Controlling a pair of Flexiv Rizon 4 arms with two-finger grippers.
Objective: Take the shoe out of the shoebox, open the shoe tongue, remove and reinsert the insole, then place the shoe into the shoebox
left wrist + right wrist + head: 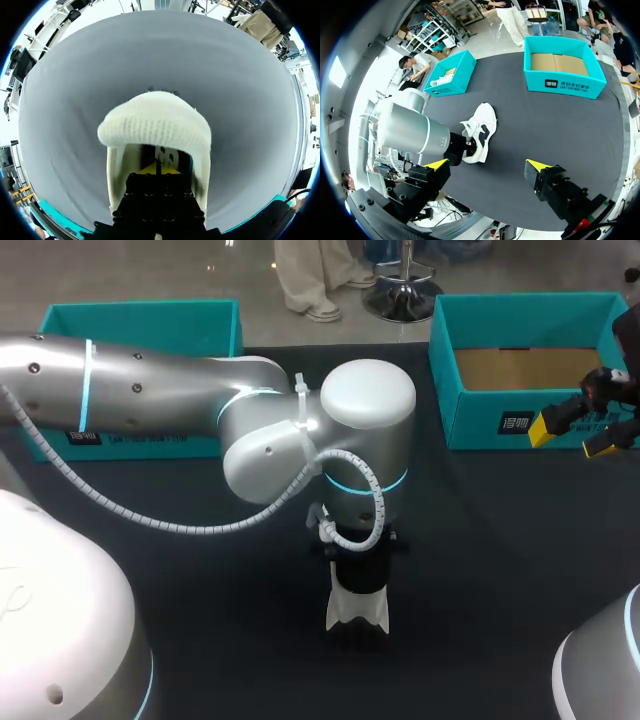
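Shoe (155, 125): white knit cloth at the toe, rough and matt; smoother white and black panels on the sides
Table (500, 570): dark covering, matt, even
Right shoebox (480, 420): teal card, matt outside; bare brown card inside
Left shoebox (140, 318): same teal card, matt
Left arm (150, 385): silver-white shell, smooth, glossy, with highlights
Cable wrap (180, 527): white spiral plastic, ribbed
Right gripper (487, 166): yellow tips matt plastic; black body, dull

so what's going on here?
The left gripper is down at the opening of the white-and-black knit sneaker, which sits out on the dark table. The right gripper hangs open and empty off to the right. The open teal cardboard shoebox there holds no shoe. Insole state is hidden.
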